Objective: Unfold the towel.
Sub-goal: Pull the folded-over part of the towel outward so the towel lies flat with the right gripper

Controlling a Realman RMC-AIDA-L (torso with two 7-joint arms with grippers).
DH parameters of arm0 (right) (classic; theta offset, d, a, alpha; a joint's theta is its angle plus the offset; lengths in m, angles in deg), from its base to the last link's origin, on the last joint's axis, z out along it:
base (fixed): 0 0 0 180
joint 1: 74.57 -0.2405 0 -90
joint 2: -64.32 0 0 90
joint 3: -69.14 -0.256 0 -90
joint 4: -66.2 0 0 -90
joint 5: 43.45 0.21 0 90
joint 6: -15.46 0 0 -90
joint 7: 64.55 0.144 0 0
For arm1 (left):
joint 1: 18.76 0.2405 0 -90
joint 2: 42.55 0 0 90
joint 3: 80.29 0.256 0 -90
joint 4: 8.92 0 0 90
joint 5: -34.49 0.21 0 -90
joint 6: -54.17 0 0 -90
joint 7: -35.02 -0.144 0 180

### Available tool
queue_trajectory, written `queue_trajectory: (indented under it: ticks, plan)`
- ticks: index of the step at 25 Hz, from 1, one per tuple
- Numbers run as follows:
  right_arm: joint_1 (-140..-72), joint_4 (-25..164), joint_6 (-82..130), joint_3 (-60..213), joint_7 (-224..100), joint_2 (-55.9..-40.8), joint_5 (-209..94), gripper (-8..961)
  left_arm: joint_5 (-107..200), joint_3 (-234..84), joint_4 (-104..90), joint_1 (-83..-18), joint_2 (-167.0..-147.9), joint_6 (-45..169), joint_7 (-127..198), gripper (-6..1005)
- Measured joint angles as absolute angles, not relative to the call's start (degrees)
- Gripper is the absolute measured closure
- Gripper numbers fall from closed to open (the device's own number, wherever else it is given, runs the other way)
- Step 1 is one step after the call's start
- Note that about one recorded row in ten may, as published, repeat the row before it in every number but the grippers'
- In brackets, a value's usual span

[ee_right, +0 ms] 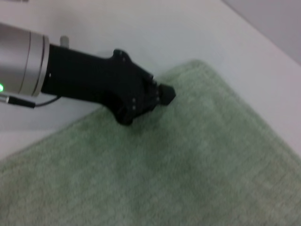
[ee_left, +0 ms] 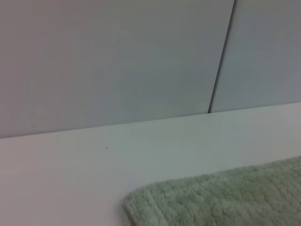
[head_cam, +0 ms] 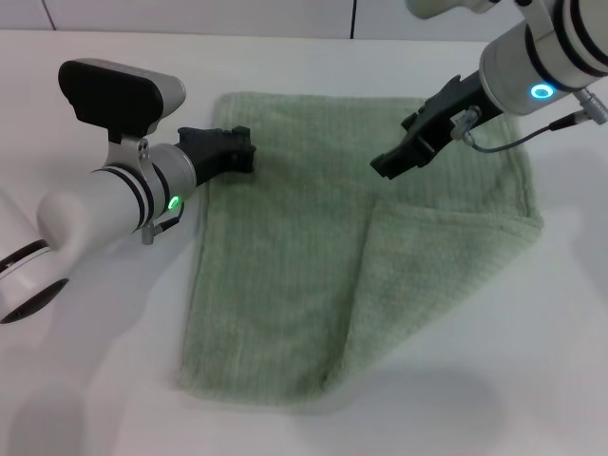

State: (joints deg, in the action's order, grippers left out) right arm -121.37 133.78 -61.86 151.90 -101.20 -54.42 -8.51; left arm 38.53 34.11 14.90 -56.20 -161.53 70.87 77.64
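Observation:
The pale green towel [head_cam: 285, 275] lies on the white table, spread out except for its near right corner, which is folded over as a triangular flap [head_cam: 427, 271]. My left gripper [head_cam: 239, 150] sits low at the towel's left edge near the far left corner. Its black fingers [ee_right: 157, 94] look shut, with the tip over the hem; I cannot tell whether any cloth is pinched. My right gripper [head_cam: 388, 163] hovers over the towel's far right part, just beyond the top of the flap. The left wrist view shows a rounded towel corner [ee_left: 211, 202].
The white table [head_cam: 114, 380] extends around the towel on all sides. A pale wall with a vertical seam [ee_left: 221, 56] stands behind the table's far edge. My left arm [head_cam: 104, 204] lies across the table's left side.

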Motion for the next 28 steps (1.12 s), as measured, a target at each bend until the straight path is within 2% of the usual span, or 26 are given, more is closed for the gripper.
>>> queue_trajectory:
  ticks: [12,28]
  plan:
    - [-125.5,123.3,-62.2,151.7,-102.8,-54.51,-7.9,260,38.5,33.7,15.4,-56.1,-161.36,70.8,77.6,1001]
    - [-126.9,118.3,-60.1,151.6,-104.2,-54.64,-7.3,260,38.5,33.8,15.4,-56.2,-161.37,70.8,77.6,1000]
